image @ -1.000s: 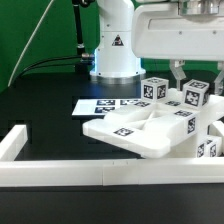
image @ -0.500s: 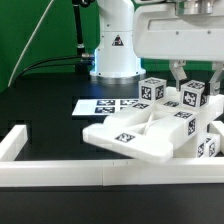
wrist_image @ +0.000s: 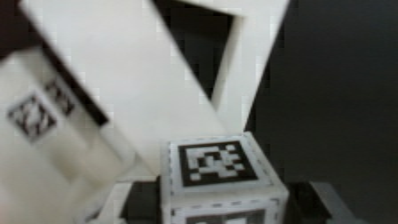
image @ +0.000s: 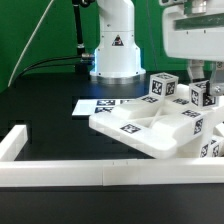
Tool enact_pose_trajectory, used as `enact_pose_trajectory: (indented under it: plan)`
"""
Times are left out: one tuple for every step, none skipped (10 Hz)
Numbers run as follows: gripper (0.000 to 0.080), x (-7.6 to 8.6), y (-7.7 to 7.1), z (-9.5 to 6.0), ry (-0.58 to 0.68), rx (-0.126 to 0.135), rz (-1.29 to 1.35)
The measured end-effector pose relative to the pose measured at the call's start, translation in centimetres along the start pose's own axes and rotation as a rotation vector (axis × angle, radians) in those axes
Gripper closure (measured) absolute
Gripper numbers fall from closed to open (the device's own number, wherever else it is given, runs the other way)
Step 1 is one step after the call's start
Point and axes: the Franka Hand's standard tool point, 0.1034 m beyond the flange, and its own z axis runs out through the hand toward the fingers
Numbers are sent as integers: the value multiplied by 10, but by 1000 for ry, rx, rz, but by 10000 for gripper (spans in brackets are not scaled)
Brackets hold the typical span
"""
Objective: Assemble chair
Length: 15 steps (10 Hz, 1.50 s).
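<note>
Your gripper (image: 203,74) stands partly closed on a tagged block (wrist_image: 224,166) of the chair assembly (image: 150,128), one finger on either side of it. The assembly lies directly beneath the gripper, at the exterior view's right, just far of the border rail (image: 90,176) and near of the marker board (image: 100,106). Its flat panel appears to tilt, its long axis running leftward from the gripper.
</note>
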Motion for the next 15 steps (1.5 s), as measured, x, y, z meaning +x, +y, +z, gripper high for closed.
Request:
enact_pose_trajectory:
  plan:
    - [515,0,0,0,-1,0,63]
    - [515,0,0,0,-2,1,112]
    - [515,1,0,0,-2,1,188]
    - [515,5,1,0,-17,9,312]
    - [515,7,1,0,-19,18,383]
    - [515,7,2,0,-18,26,430]
    - [515,8,2,0,-19,28,435]
    - [515,8,2,0,-18,28,423]
    - [515,8,2,1,-17,26,404]
    - [382,8,2,2,-17,26,385]
    - [247,8,3,1,-14,22,306]
    - [170,8,3,0,-15,-6,91]
    - [170,7,2,-1,-19,-22,-50]
    - [156,6,4,0,-18,-32,-140]
    - [156,7,9,3,-6,-63,-305]
